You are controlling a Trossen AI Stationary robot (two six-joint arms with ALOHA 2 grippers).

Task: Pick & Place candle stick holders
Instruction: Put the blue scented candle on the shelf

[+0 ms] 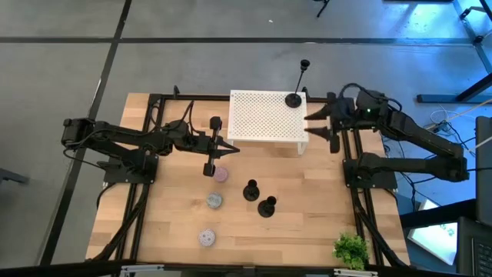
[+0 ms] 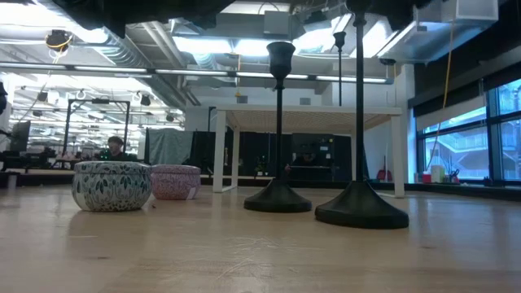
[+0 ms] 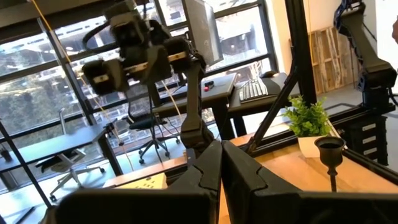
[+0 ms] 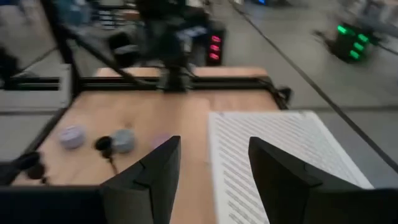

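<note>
Three black candle stick holders show. The tallest stands by its round base [image 1: 293, 100] on the white perforated stand [image 1: 265, 115], near the stand's right edge. The other two [image 1: 250, 191] [image 1: 267, 206] stand upright on the table's wood and rise in the low view [image 2: 278, 195] [image 2: 361, 203]. My left gripper [image 1: 233, 148] is shut and empty, just left of the stand's near edge; its shut fingers show in the left wrist view [image 3: 221, 162]. My right gripper [image 1: 314, 123] is open and empty at the stand's right edge, its fingers apart in the right wrist view [image 4: 211, 165].
Three small round tins [image 1: 221, 175] [image 1: 214, 201] [image 1: 206, 238] sit left of the two table holders. A potted green plant [image 1: 351, 250] stands at the near right corner. Black frame rails run along the table's left and right sides.
</note>
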